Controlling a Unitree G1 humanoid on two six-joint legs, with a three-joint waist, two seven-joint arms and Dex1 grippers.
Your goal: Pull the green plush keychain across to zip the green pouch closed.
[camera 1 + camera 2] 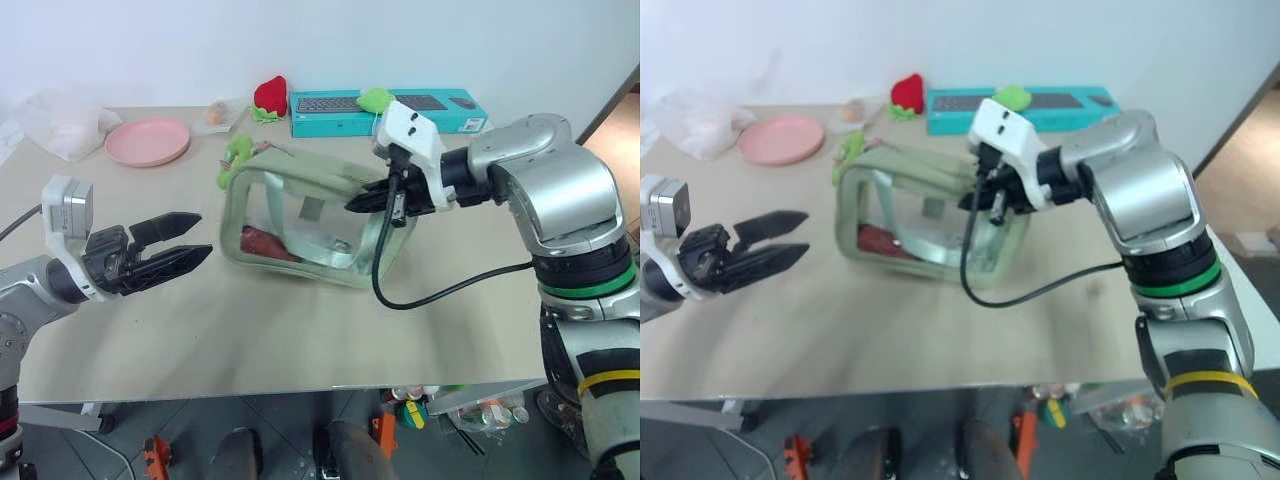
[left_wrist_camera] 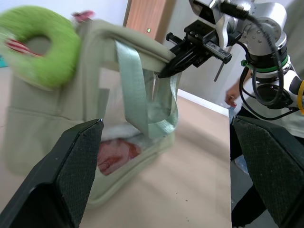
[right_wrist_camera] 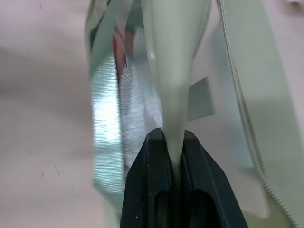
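Right wrist view: right hand pinches green pouch fabric at its top edge; left hand gapes wide, holding nothing

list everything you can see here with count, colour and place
pouch: 1, pale sage green with clear sides, middle of the table, something red inside
keychain: 1, lime green plush ring, at the pouch's top end nearest the plate
plate: 1, pink, back left of the table
strawberry plush: 1, red, back of the table
keyboard box: 1, teal, back of the table, small green plush on it
plastic bag: 1, clear, back left corner
table: 1, beige
person's hand: 1, behind the robot in the left wrist view
left gripper: black, open, left of the pouch, apart from it
right gripper: black, shut on the pouch's fabric at its right end
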